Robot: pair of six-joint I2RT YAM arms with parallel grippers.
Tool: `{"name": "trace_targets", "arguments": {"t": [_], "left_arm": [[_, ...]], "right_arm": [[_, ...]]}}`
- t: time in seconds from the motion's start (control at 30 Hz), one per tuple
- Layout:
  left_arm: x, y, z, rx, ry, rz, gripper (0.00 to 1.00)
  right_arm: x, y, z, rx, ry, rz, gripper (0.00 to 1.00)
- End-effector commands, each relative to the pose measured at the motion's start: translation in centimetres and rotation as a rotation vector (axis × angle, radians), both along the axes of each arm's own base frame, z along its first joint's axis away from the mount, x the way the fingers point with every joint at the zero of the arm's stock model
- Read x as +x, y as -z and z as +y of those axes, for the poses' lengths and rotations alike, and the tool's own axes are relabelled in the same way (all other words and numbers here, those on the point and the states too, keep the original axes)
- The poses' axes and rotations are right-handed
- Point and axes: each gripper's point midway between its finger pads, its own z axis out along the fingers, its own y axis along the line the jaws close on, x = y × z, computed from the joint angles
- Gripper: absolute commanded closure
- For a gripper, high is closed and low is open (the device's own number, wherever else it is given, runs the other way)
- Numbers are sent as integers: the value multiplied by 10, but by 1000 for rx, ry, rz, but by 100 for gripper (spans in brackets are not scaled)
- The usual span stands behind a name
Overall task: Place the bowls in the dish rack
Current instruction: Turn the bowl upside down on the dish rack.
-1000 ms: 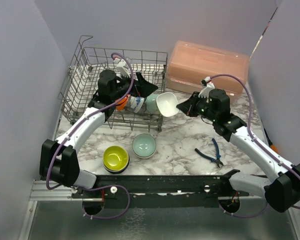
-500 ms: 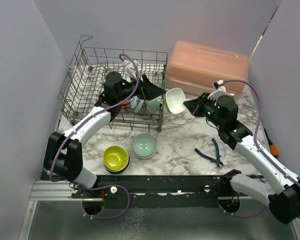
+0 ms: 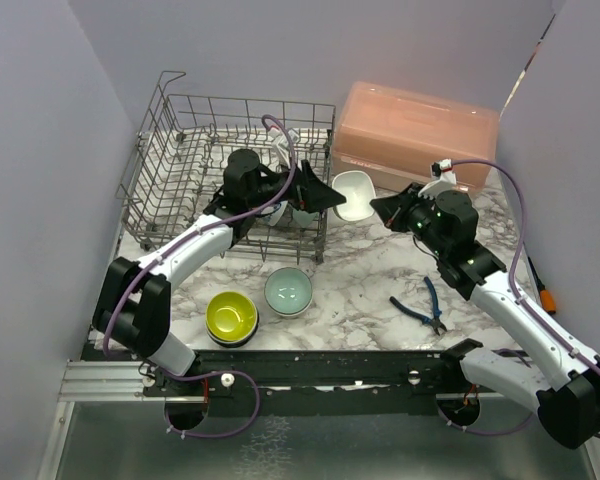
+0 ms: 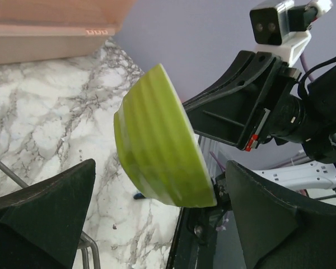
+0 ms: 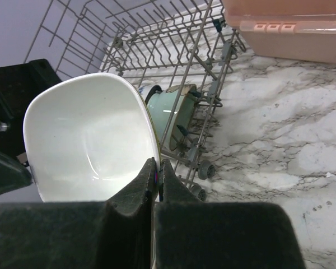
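With my right gripper (image 5: 155,175) pinched on the rim of the bowl (image 3: 352,195), just right of the rack (image 3: 170,130), I should steady it while my wide-open left gripper (image 3: 321,193) closes squarely around its wall.

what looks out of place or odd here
The blue-handled pliers lie on the marble table by the right arm, a workshop tool among dishware. Nothing looks spilled or broken: the lime-yellow bowl and the teal bowl sit upright, and the right gripper pinches the white-lined bowl by its rim.
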Motion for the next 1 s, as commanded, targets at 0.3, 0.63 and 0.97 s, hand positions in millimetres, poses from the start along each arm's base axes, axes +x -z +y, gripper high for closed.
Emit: {"name": "trace_targets", "arguments": {"t": [0.3,0.63,0.97], "left_arm": [[-17,3,-14,-3,106,29,5],[-21,7,-20,0,142,46,27],[-20,5,-18,2,138,27,65]], "right_arm": [[3,-32,1,40,6,-91,100],[5,-36,6,67,-8,-106,100],[3,-28,12,59,-45,-91,100]]}}
